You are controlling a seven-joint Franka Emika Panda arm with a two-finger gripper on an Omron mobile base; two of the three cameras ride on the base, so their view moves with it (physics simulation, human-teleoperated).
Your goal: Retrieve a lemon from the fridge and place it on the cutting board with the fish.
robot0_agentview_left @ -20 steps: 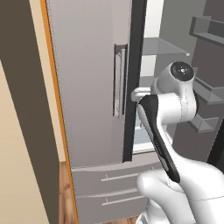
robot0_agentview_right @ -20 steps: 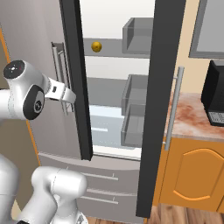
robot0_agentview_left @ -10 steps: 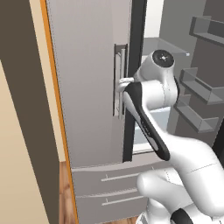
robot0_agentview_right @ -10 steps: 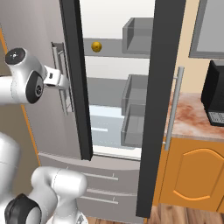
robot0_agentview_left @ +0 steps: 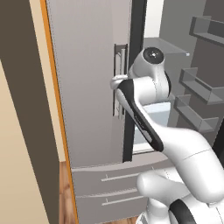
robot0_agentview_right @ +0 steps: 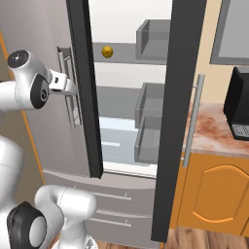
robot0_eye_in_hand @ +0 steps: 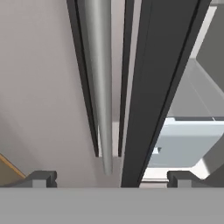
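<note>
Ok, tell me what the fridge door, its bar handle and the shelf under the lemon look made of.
Fridge door: looks like brushed stainless steel, flat matte grey.
Bar handle: probably polished metal, a soft highlight runs along it.
Shelf under the lemon: grey, possibly tinted glass or plastic; the render leaves that open.

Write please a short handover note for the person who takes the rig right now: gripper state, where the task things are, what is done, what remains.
Gripper: open, holding nothing, its tips either side of the vertical bar handle of the fridge's left door.
Fridge: partly open, white interior and shelves visible.
Lemon: on an upper shelf inside, untouched.
Done: the fridge is opened enough to see the lemon.
Left: probably open the left door, reach in, grasp the lemon, carry it to the cutting board with the fish.
</note>
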